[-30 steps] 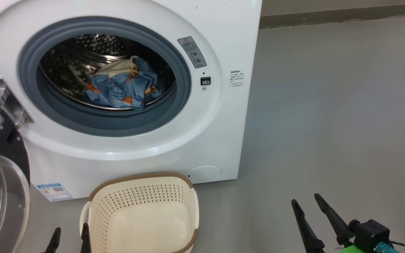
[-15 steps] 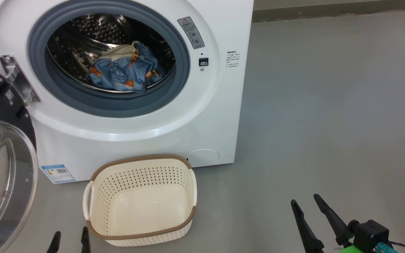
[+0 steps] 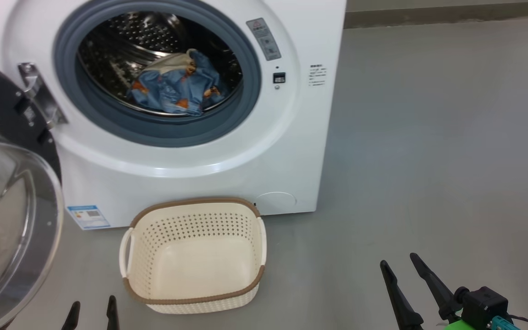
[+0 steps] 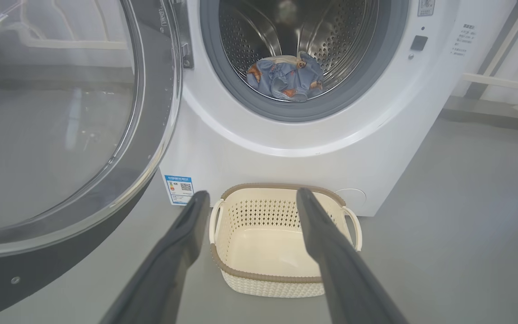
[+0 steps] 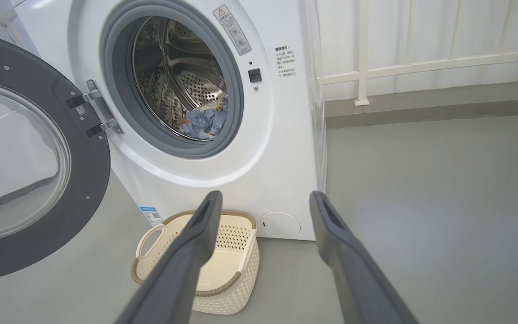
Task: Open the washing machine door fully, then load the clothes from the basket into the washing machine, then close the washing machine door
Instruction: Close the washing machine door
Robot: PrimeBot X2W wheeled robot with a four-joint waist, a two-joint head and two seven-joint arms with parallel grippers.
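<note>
Both ends idle: my left gripper (image 3: 91, 306) and my right gripper (image 3: 398, 261) hang low over the grey floor (image 3: 429, 137), fingers spread apart, nothing between them. The washing machine door (image 3: 2, 105) stands swung wide on my left. The clothes (image 3: 172, 87) lie bunched in the drum (image 3: 122, 41) of the washing machine (image 3: 255, 156). The basket (image 3: 195, 202) sits on the floor just in front of it.
</note>
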